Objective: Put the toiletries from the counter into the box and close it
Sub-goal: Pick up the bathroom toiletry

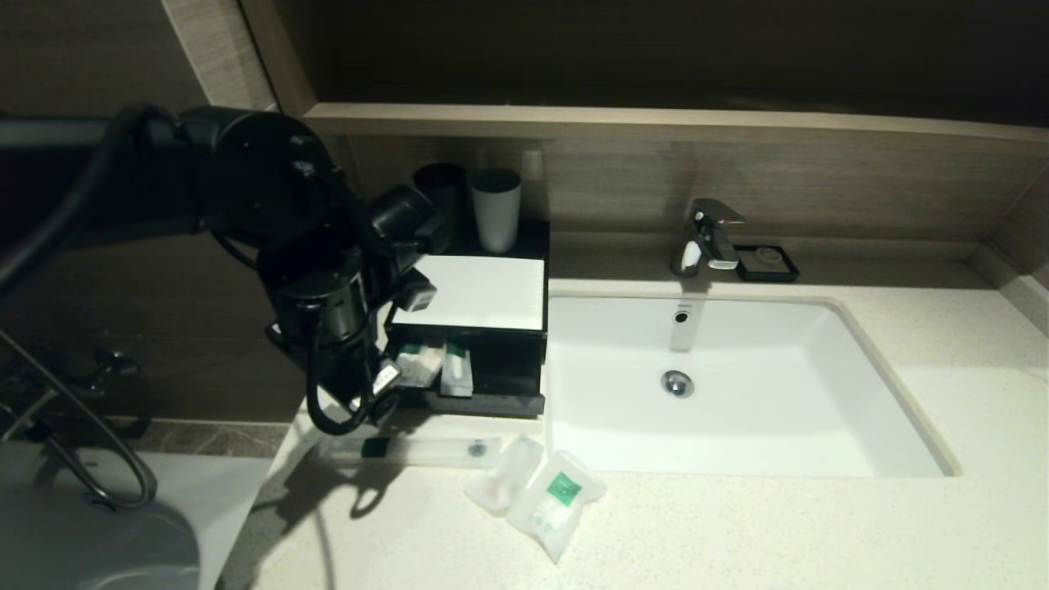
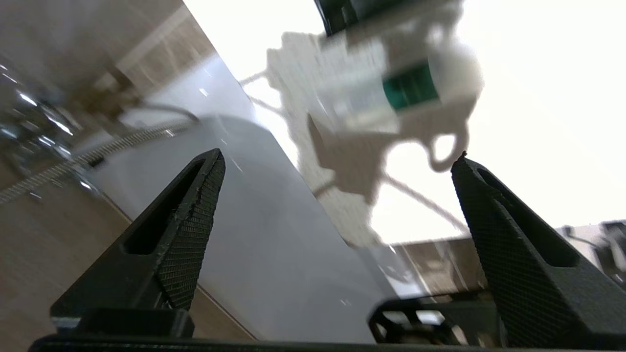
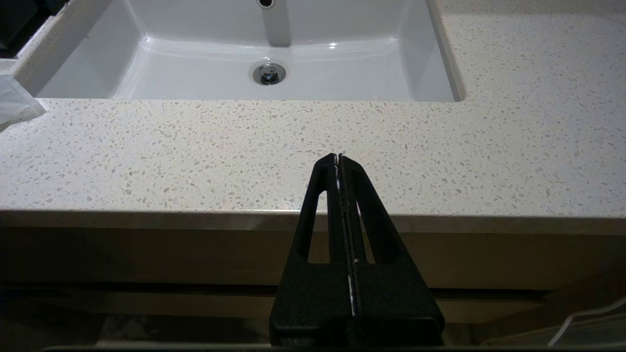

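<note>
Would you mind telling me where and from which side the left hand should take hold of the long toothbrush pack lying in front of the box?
Probably near its middle, from straight above. The toothbrush pack lies flat on the counter, long and narrow, parallel to the front of the box, so fingers closing across its short width should fit. Its right end touches the small plain sachet; staying left of that avoids dragging it. The left hand is open.

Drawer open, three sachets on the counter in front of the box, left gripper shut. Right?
Not quite: the left gripper is open, its fingers wide apart in the left wrist view. The drawer is open and three sachets lie on the counter before the box.
</note>
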`<state>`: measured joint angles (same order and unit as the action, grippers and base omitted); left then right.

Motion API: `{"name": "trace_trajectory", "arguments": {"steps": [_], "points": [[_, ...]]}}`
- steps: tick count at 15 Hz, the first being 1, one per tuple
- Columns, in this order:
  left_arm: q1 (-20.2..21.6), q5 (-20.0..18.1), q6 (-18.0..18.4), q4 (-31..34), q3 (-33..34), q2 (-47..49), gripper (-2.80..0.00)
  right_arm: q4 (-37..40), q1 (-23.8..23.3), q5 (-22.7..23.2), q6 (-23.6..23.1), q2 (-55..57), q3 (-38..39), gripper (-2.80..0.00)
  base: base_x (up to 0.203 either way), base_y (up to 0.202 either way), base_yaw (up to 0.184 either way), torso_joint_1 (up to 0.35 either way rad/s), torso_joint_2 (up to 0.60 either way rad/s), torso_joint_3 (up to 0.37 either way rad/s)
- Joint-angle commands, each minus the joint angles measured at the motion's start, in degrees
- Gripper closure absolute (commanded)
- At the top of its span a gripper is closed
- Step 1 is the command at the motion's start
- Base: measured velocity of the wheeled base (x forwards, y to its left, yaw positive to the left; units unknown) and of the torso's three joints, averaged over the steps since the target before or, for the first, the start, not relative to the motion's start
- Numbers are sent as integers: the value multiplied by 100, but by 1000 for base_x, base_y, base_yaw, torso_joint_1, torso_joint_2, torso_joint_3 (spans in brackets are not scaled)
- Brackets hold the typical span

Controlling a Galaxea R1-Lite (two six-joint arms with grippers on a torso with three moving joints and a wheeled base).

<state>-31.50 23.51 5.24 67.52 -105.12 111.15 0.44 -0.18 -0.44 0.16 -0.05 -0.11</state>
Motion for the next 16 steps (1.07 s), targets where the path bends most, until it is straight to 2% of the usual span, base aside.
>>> {"name": "trace_trajectory", "arguments": {"steps": [1,3,4,7,8,10,13,14,15,16], "points": [[84,-206,-58,-5,528,-461,-280,0,1,0,1,5,2,0,0,0,0,0,0,0],[396,-880,14,-36,880,-843,-280,0,1,0,1,5,2,0,0,0,0,0,0,0],[590,-1230,220,-55,1000,-997,-280,0,1,0,1,5,2,0,0,0,0,0,0,0],[1197,-2645,1462,-208,1325,-1440,-280,0,1,0,1,5,2,0,0,0,0,0,0,0],[1373,-2934,1906,-243,1467,-1543,-280,0,1,0,1,5,2,0,0,0,0,0,0,0],[1621,-3153,2646,-341,1766,-1682,-280,0,1,0,1,5,-4,0,0,0,0,0,0,0],[1688,-3233,2943,-622,2065,-1719,-280,0,1,0,1,5,2,0,0,0,0,0,0,0],[1726,-3292,3180,-668,2144,-1729,-280,0,1,0,1,5,-6,0,0,0,0,0,0,0],[1747,-3339,3463,-672,2221,-1753,0,0,1,0,1,5,2,0,0,0,0,0,0,0],[1751,-3354,3663,-678,2346,-1774,0,0,1,0,1,5,2,0,0,0,0,0,0,0]]}}
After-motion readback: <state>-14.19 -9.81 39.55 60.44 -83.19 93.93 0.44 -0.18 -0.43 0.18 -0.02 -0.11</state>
